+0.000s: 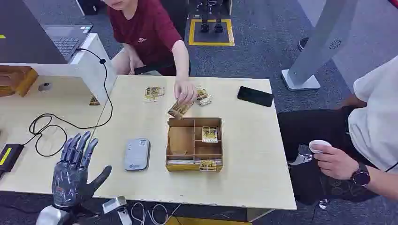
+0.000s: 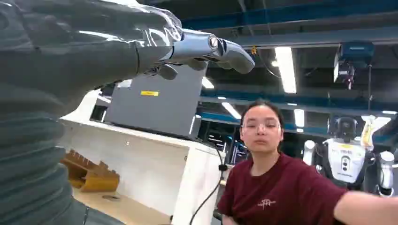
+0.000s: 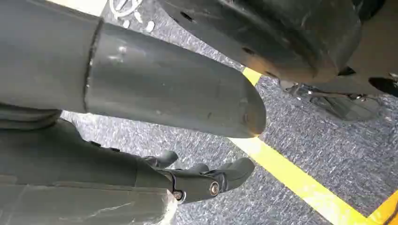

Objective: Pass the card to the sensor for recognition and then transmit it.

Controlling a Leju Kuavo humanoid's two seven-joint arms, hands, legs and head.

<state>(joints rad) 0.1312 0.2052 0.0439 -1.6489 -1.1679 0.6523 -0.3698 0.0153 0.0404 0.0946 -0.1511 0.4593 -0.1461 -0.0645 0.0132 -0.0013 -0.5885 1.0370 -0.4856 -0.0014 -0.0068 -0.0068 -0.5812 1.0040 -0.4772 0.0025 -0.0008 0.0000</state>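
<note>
My left hand point(image 1: 72, 173) hovers lower left of the frame, fingers spread, holding nothing; my right hand point(image 3: 206, 180) hangs over the floor, fingers extended, empty; the grey sensor point(image 1: 137, 153) lies just right of my left hand, its long axis running up-frame; two cards stand in the compartmented box point(image 1: 180, 140) at centre, beyond the sensor; four more lie upper centre, one under a person's hand point(image 1: 185, 91).

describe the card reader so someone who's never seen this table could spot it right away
Start at the pale wooden table and find the open cardboard tray with dividers near its middle. Just beside the tray, on the side toward the robot's raised left hand, lies the sensor. It is the one flat grey rounded-corner slab there; the scattered cards are yellowish and printed.
</note>
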